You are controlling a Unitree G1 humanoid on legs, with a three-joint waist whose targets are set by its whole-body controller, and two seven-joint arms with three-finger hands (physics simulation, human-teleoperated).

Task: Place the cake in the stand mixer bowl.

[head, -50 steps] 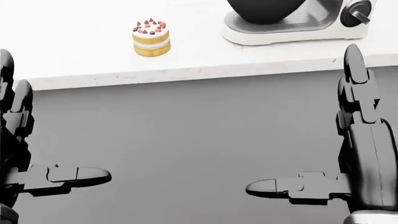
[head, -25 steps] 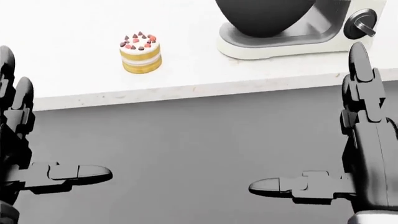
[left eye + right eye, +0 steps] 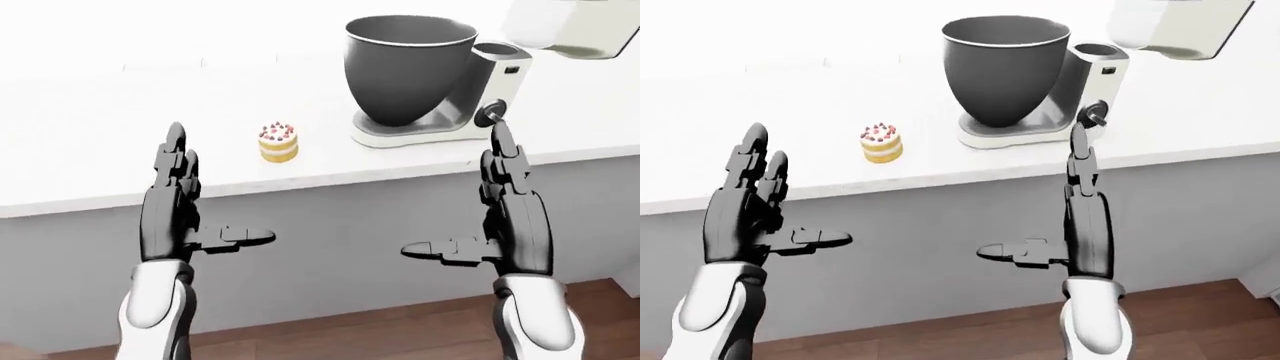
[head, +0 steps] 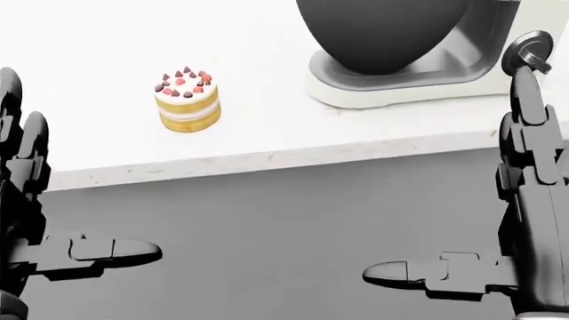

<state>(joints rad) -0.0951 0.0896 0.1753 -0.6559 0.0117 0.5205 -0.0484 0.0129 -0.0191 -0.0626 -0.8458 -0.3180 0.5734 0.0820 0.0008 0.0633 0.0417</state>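
Observation:
A small layered cake (image 3: pixel 278 142) with white icing and berries on top stands on the white counter (image 3: pixel 90 157); it also shows in the head view (image 4: pixel 186 100). To its right stands the stand mixer (image 3: pixel 470 105) with a dark grey bowl (image 3: pixel 408 67), its head tilted up. My left hand (image 3: pixel 190 206) and right hand (image 3: pixel 480 210) are both open and empty, held below the counter edge, apart from the cake.
The grey cabinet face (image 3: pixel 340 247) lies below the counter edge. A wooden floor (image 3: pixel 400 337) shows at the bottom of the left-eye view.
The camera has moved toward the counter: cake and mixer have shifted lower and look larger in the head view. Both hands stay open in much the same pose.

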